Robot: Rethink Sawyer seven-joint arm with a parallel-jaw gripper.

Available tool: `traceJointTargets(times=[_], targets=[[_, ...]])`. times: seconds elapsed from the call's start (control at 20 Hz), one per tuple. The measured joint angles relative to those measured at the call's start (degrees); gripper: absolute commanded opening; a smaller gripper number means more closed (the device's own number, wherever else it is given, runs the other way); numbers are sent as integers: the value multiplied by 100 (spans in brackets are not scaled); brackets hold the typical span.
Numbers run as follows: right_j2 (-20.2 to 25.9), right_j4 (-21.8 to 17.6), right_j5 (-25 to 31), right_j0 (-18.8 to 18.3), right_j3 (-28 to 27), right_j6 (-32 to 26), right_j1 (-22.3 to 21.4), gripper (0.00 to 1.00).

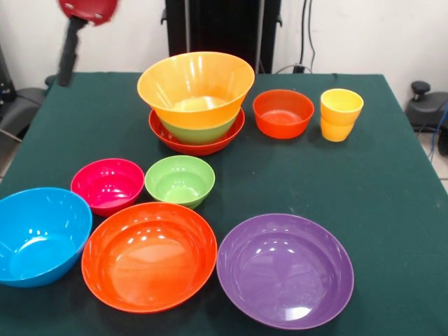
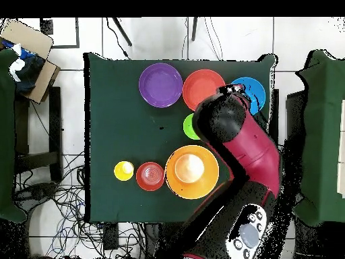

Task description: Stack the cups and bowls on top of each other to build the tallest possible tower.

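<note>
The tower stands at the back centre: a large orange bowl (image 1: 196, 84) in a lime green bowl (image 1: 199, 131) in a wide red-orange bowl (image 1: 168, 136); from overhead it is a single orange disc (image 2: 192, 171). Beside it sit a small red-orange bowl (image 1: 283, 113) and yellow cups (image 1: 341, 114), one nested in the other. In front lie magenta (image 1: 107, 185), small lime (image 1: 180, 180), blue (image 1: 40, 234), large red-orange (image 1: 148, 255) and purple (image 1: 285, 269) bowls. My gripper (image 1: 68, 54) hangs high at the top left, apart from everything. The arm (image 2: 236, 128) hides the magenta bowl from overhead.
The green table (image 1: 392, 196) carries everything; its edges show on all sides overhead. Dark feet of a machine stand show at both sides (image 2: 13, 135). A cardboard box (image 2: 30, 50) sits off the table's corner, and cables (image 2: 60, 195) lie on the floor.
</note>
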Motion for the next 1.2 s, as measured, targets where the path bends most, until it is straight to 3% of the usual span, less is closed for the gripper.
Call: traceJointTargets(times=[0.75, 1.2], targets=[[-81, 46, 1, -55, -306, 1, 371, 100], [164, -129, 1, -339, 241, 1, -152, 100]])
